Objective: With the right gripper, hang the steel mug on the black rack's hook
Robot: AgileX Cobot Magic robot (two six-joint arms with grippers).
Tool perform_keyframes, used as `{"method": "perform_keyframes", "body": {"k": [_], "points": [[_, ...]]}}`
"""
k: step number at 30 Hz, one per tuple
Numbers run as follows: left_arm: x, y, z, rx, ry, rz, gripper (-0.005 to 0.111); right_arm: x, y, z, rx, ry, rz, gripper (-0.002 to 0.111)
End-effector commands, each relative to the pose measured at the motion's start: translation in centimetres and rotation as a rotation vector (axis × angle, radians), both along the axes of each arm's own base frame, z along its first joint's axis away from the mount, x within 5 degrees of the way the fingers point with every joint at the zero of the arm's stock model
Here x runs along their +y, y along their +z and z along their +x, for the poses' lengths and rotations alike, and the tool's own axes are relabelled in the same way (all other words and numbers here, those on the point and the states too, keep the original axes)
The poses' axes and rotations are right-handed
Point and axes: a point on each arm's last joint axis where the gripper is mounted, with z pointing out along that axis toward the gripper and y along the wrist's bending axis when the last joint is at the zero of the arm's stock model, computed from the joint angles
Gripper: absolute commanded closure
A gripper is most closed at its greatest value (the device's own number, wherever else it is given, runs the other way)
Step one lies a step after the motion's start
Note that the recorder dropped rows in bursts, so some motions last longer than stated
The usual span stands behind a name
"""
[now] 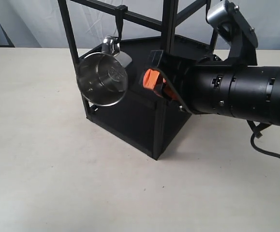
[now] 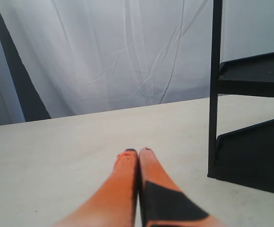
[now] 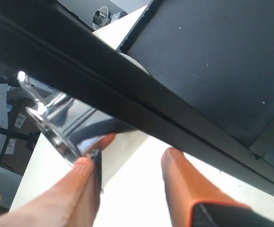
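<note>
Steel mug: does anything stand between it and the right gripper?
Nothing visible does. The right gripper, open, has one orange pad right at the small shiny steel mug. The tall black rack's bar crosses just beside them.

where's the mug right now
In the exterior view the mug hangs by its handle from the hook on the left side of the rack, clear of the table, with the open right gripper just to its right.
</note>
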Motion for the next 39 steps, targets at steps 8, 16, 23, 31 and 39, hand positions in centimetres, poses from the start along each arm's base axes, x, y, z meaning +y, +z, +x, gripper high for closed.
{"method": "perform_keyframes", "body": {"k": [8, 16, 23, 31, 39], "points": [[0.0, 0.1, 0.0, -0.009, -0.005, -0.003, 0.105, -0.8, 0.3, -0.5, -0.042, -0.004, -0.017, 0.066], [0.0, 0.1, 0.0, -0.009, -0.005, -0.003, 0.105, -2.5, 0.8, -2.4, -0.079, -0.014, 0.011, 0.066], [0.0, 0.1, 0.0, -0.009, -0.005, -0.003, 0.105, -3.4, 3.4, -5.2, -0.194, 0.144, 0.065, 0.109], [0.0, 0.1, 0.0, -0.009, -0.005, -0.003, 0.105, -4.6, 5.5, -8.4, -0.309, 0.300, 0.105, 0.108], [0.0, 0.1, 0.0, -0.009, -0.005, -0.003, 0.105, -9.6, 4.1, -8.3, -0.584, 0.045, -0.166, 0.108]]}}
